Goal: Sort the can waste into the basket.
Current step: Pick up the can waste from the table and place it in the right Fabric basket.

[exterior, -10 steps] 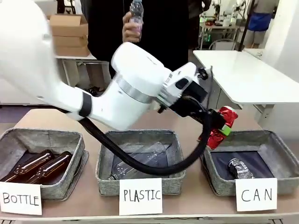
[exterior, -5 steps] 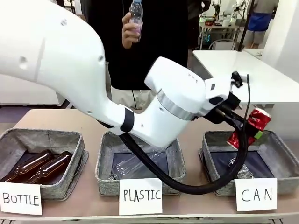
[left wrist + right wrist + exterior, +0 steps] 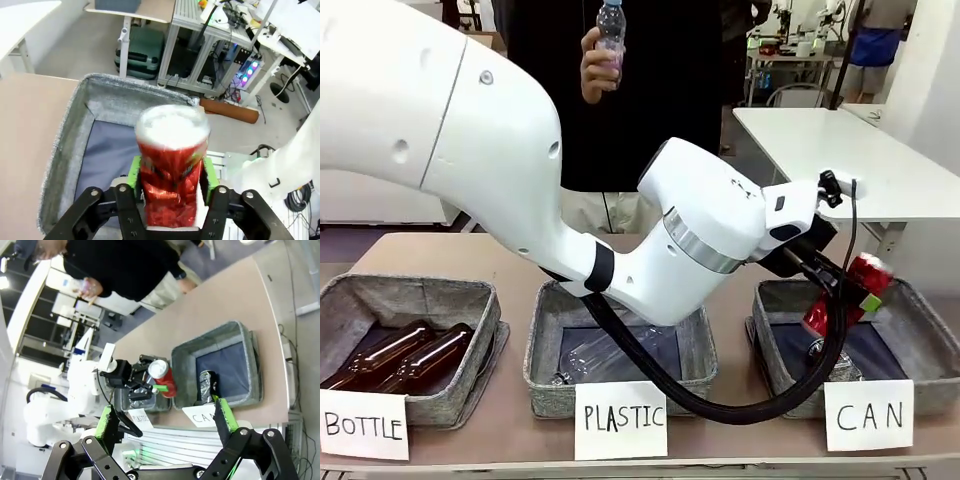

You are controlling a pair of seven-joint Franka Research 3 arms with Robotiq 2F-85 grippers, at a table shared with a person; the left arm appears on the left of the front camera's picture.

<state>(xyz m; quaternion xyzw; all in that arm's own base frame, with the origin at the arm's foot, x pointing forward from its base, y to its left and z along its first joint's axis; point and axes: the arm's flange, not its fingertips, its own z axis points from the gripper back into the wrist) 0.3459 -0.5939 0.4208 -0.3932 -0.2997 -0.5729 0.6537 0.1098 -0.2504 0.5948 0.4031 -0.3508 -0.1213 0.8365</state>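
My left gripper (image 3: 850,300) is shut on the shiny red can (image 3: 868,272) and holds it tilted over the grey CAN basket (image 3: 920,335). In the left wrist view the red can (image 3: 172,165) sits between the green pads (image 3: 134,170), with the basket's dark lining (image 3: 107,150) below. The silver-grey dented can (image 3: 823,353) lies inside the basket, partly hidden by the arm's cable. In the right wrist view my right gripper (image 3: 165,420) hangs open and empty, well above the table, looking down on the basket (image 3: 240,332), the silver can (image 3: 206,385) and the red can (image 3: 162,377).
The PLASTIC basket (image 3: 542,335) in the middle holds a clear bottle. Two brown bottles (image 3: 410,355) lie in the BOTTLE basket (image 3: 350,295) on the left. A person across the table holds up a small plastic bottle (image 3: 610,25). A white table (image 3: 850,160) stands back right.
My left arm has swung right with the red can, from beside the CAN basket's left edge to over its middle, then dipped slightly lower.
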